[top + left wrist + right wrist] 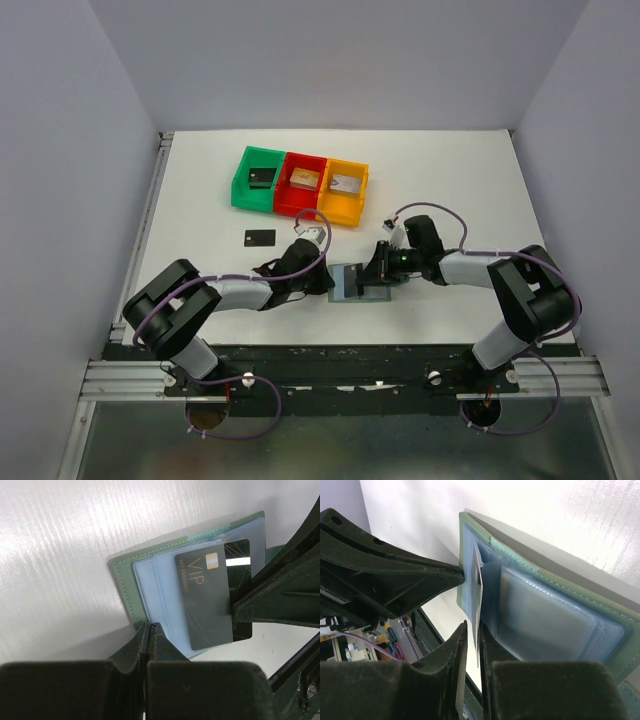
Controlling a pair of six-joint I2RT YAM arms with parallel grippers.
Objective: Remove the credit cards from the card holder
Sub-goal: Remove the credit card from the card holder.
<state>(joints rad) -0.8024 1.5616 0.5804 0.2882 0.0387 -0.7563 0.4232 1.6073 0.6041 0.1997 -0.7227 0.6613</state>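
The card holder (352,282) lies open on the table between the two arms, grey-green outside (125,585) with pale blue pockets (560,630). My left gripper (328,285) is shut on its near edge (149,626). A black credit card (207,600) marked VIP sticks partway out of a pocket. My right gripper (383,272) straddles that card's edge (479,595). Its jaws (474,632) stand narrowly apart, and a thin gap still shows beside the card. Another black credit card (259,237) lies flat on the table to the left.
Green (258,178), red (301,184) and orange (344,190) bins stand in a row at the back, each with a small piece inside. The table's front edge runs in front of the card holder, by the arm bases.
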